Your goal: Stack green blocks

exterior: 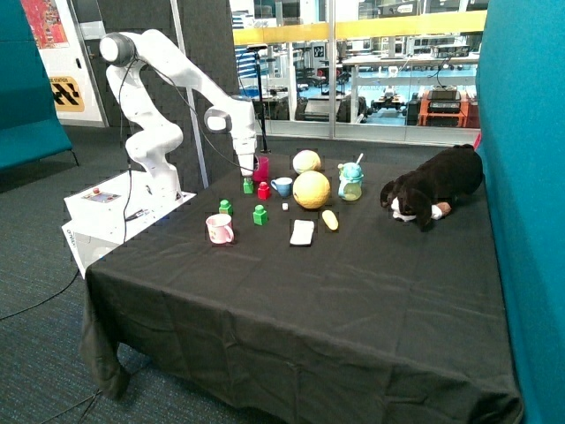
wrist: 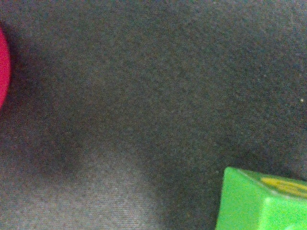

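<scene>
You have the gripper (exterior: 248,170) low over the black tablecloth (exterior: 353,291) in the upper left part of the outside view, hanging just above one green block (exterior: 248,185). Whether its fingers are spread or closed cannot be told from either view. That block sits right beside a pink cup (exterior: 261,168) and close to the small red block (exterior: 263,191). In the wrist view you see only a corner of this green block (wrist: 259,203) at the lower right of the frame, with a red edge (wrist: 4,67) at the far left and bare cloth between them.

The other two green blocks stand apart, lower in the outside frame: one (exterior: 225,208) just above a pink-and-white mug (exterior: 219,229), the other (exterior: 259,215) a little to the right of it. None of the three is stacked; each rests on the cloth alone.

Further right lie a blue cup (exterior: 282,186), two yellow balls (exterior: 311,189), a teal bottle (exterior: 350,181), a white cloth piece (exterior: 302,232) and a plush dog (exterior: 433,187).
</scene>
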{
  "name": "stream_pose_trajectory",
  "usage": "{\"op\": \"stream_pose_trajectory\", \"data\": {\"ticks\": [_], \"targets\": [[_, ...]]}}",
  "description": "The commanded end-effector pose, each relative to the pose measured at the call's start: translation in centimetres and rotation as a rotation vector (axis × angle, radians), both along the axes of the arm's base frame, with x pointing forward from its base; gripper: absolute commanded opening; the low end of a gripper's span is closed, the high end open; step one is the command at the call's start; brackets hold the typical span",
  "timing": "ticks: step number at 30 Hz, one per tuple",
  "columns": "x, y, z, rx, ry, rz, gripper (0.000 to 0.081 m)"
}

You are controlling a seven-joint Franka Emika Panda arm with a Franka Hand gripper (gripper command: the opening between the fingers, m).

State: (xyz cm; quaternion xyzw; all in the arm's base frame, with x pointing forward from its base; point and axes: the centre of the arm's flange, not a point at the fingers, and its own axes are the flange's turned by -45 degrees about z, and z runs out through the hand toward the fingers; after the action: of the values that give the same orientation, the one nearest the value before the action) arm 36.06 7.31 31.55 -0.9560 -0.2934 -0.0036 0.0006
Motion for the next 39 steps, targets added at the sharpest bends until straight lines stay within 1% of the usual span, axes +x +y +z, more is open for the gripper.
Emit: {"op": "stream_pose_trajectory", "data": {"ticks": [1, 2, 4, 5, 7, 8, 14, 17, 18, 20, 21, 23, 25, 27, 39], "targets": [[0.9, -0.3, -0.2, -0.0032, 0.0066, -0.010, 0.0298], [0.9, -0.3, -0.2, -0.0032, 0.0066, -0.010, 0.0281], [1.0, -0.3, -0.1, -0.0032, 0.0066, -0.011, 0.0302], [1.0, -0.3, -0.2, -0.0032, 0.0066, -0.012, 0.0295], [1.1, -0.3, -0.2, -0.0031, 0.0066, -0.012, 0.0250], [1.1, -0.3, -0.2, -0.0032, 0.0066, -0.012, 0.0274], [1.2, -0.3, -0.2, -0.0031, 0.0066, -0.012, 0.0326], [1.1, -0.3, -0.3, -0.0031, 0.0066, -0.013, 0.0332], [1.0, -0.3, -0.4, -0.0031, 0.0066, -0.013, 0.0303], [0.8, -0.2, -0.5, -0.0031, 0.0066, -0.012, 0.0288], [0.8, -0.2, -0.5, -0.0032, 0.0066, -0.012, 0.0312], [0.6, -0.2, -0.6, -0.0032, 0.0066, -0.011, 0.0302], [0.5, -0.1, -0.6, -0.0032, 0.0066, -0.011, 0.0327], [0.4, -0.1, -0.7, -0.0032, 0.0066, -0.010, 0.0298], [-0.1, 0.0, -0.8, -0.0032, 0.0066, -0.010, 0.0262]]}}
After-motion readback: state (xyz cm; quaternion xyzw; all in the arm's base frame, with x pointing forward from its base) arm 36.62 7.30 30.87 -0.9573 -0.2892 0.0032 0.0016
